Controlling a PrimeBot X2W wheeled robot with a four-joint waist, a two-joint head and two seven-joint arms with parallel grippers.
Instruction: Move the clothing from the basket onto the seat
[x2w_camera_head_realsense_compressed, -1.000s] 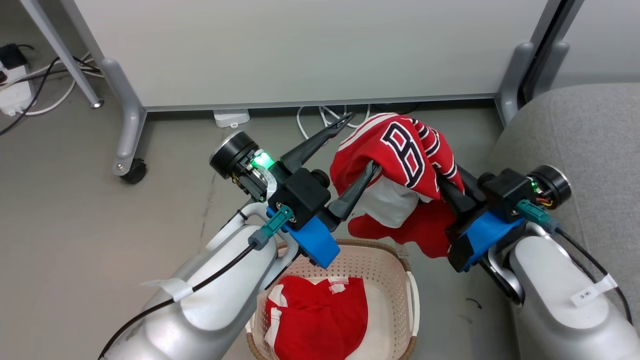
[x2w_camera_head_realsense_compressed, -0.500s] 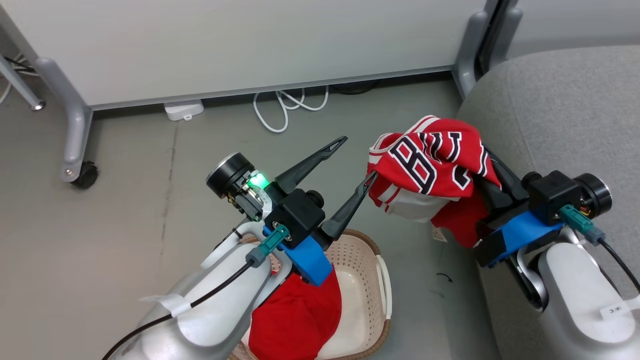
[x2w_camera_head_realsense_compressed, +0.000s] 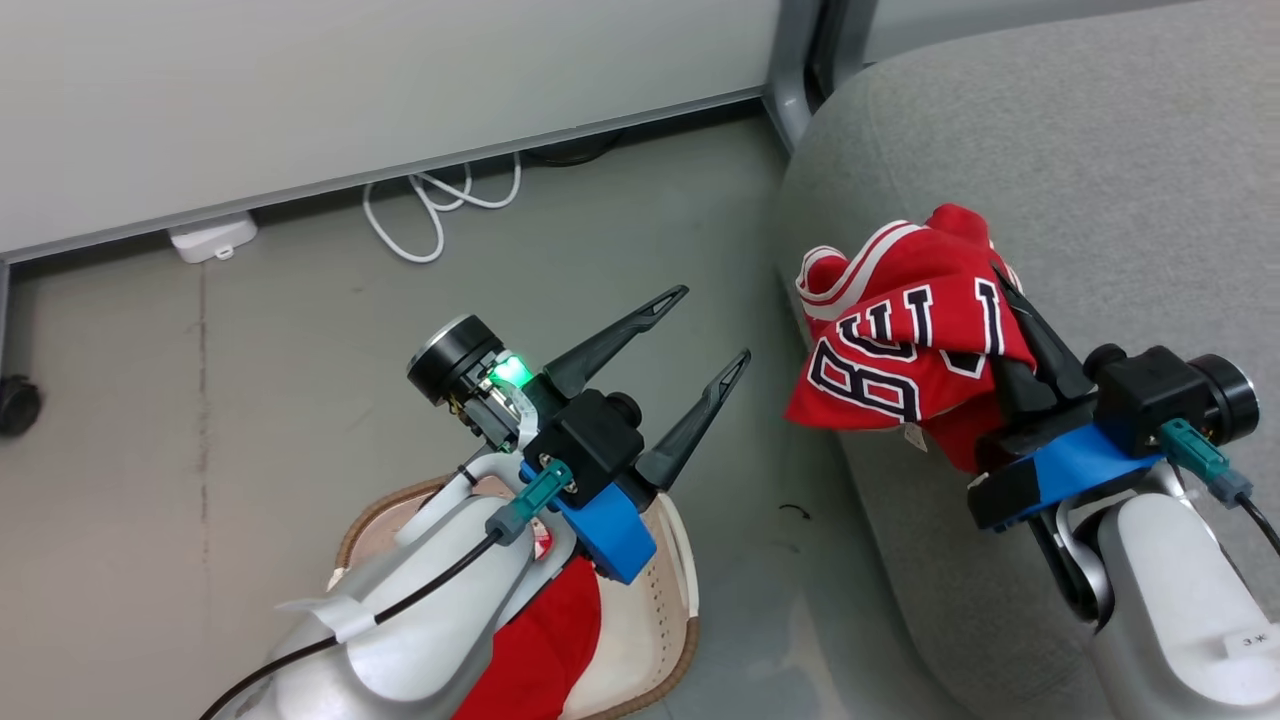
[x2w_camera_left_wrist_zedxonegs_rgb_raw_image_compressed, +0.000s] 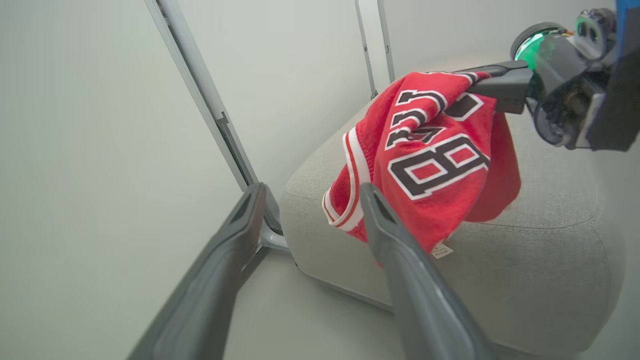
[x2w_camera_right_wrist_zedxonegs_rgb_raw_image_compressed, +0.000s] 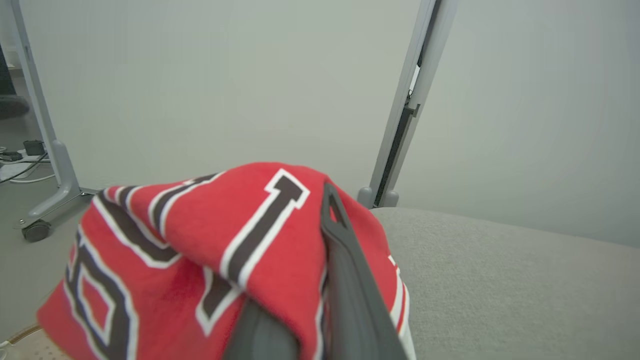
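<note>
The right gripper (x2w_camera_head_realsense_compressed: 1010, 330) clamps the Bulls jersey (x2w_camera_head_realsense_compressed: 900, 340), bunched over the grey seat's (x2w_camera_head_realsense_compressed: 1080, 170) left edge. The left gripper (x2w_camera_head_realsense_compressed: 715, 322) gapes wide, empty, near the basket (x2w_camera_head_realsense_compressed: 675, 600), which holds the other red garment (x2w_camera_head_realsense_compressed: 545, 650).

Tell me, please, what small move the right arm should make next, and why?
Probably carry the Bulls jersey a little farther over the sofa cushion before opening. The right pincer is shut on it, and it hangs at the cushion's edge, so released here it might slide off.
</note>
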